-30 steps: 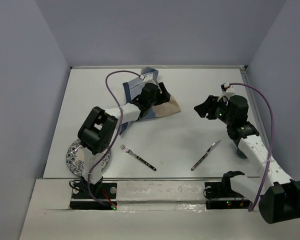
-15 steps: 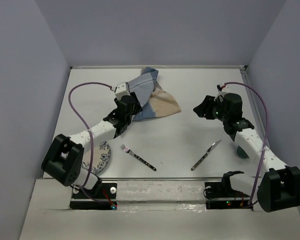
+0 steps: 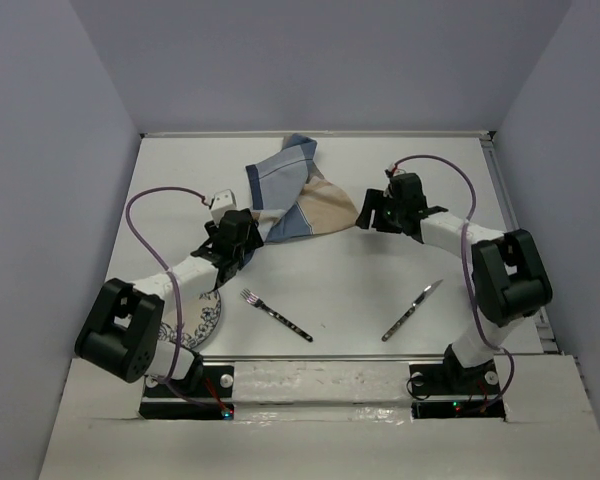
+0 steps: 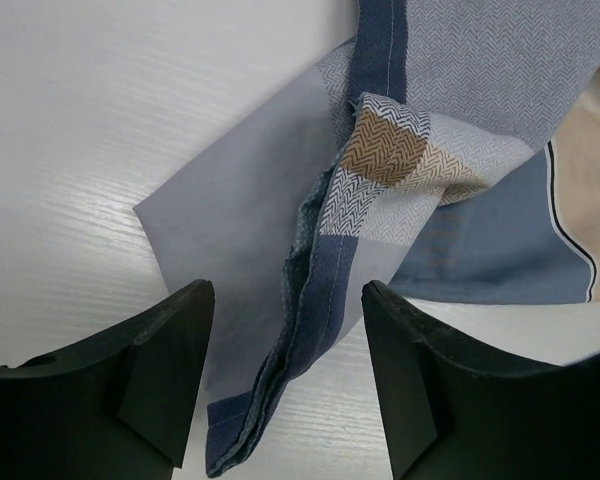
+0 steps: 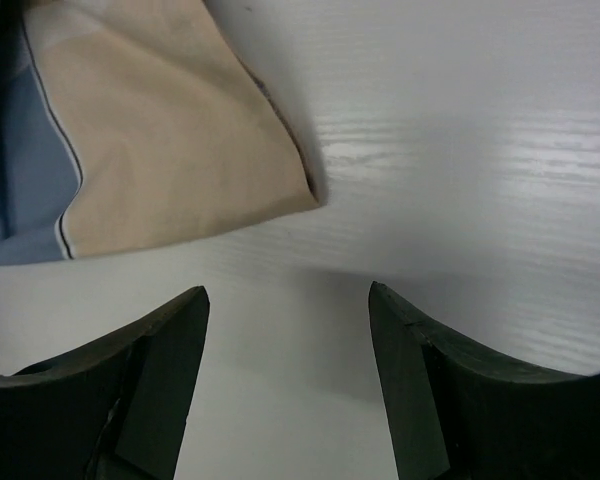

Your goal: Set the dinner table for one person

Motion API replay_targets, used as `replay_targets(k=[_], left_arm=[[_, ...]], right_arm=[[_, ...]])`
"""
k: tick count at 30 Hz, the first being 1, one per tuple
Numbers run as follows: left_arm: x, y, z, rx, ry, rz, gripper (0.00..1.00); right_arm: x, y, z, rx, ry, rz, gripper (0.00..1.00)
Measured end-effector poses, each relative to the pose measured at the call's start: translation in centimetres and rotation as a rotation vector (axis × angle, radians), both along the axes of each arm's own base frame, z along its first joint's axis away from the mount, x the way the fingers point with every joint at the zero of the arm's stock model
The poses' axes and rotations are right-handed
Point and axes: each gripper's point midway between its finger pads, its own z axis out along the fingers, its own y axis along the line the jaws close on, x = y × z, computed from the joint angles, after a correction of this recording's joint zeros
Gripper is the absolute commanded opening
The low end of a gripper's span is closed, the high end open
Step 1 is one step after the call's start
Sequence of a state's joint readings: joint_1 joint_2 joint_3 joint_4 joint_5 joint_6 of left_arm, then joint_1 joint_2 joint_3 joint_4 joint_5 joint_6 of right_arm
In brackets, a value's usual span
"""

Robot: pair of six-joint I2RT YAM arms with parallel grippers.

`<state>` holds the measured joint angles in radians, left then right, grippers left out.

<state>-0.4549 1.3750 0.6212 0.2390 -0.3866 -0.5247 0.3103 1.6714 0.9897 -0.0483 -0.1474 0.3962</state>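
The dinner table [image 3: 360,270] is a white matte top. A blue-and-tan plaid cloth [image 3: 300,195] lies crumpled at its far middle. My left gripper [image 3: 252,232] is open at the cloth's left edge. In the left wrist view the cloth's folded blue hem [image 4: 320,320] runs between the open fingers of the left gripper [image 4: 287,300]. My right gripper [image 3: 372,215] is open and empty just right of the cloth's tan corner [image 5: 160,150]. In the right wrist view only bare table shows between its fingers [image 5: 288,295]. A fork [image 3: 276,314] and a knife [image 3: 412,311] lie near the front.
A blue-patterned plate [image 3: 202,322] sits at the front left, partly hidden under my left arm. A metal rail [image 3: 310,133] runs along the table's far edge, with grey walls close on three sides. Purple cables loop over both arms.
My left gripper pulled back left and nearer from the middle of the cloth to its left edge, and the cloth kept its shape. My right gripper moved left up to the cloth's tan corner.
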Motion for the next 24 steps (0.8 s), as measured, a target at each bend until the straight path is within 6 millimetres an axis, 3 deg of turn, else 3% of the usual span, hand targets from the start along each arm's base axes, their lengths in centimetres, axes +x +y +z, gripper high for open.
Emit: replay_targets(k=[7, 9, 13, 17, 19, 20, 24], left_arm=[[0.6, -0.4, -1.9, -0.022, 0.035, -0.027, 0.6], [0.8, -0.6, -1.9, -0.032, 0.032, -0.034, 0.58], [1.3, -1.0, -1.5, -0.058, 0.012, -0.048, 0.42], [1.9, -1.2, -1.7, -0.082, 0.007, -0.055, 0.4], [2.1, -1.2, -1.9, -0.093, 0.009, -0.056, 0.33], [2.2, -1.3, -1.9, -0.102, 0.008, -0.057, 0.26], [2.5, -1.7, -2.0, -0.127, 0.002, -0.069, 0.0]], right_arm=[[2.7, 1.0, -3.8, -0.047, 0.049, -0.009, 0.66], [3.4, 1.8, -3.6, -0.059, 0.028, -0.002, 0.65], [4.2, 3.5, -3.6, -0.089, 0.005, 0.023, 0.59], [4.6, 4.2, -4.0, -0.121, 0.0, 0.031, 0.53], [4.5, 4.0, -4.2, -0.135, 0.006, 0.022, 0.42], [4.5, 3.8, -4.2, -0.142, 0.006, 0.016, 0.31], [4.7, 3.0, -4.5, -0.175, 0.006, -0.018, 0.05]])
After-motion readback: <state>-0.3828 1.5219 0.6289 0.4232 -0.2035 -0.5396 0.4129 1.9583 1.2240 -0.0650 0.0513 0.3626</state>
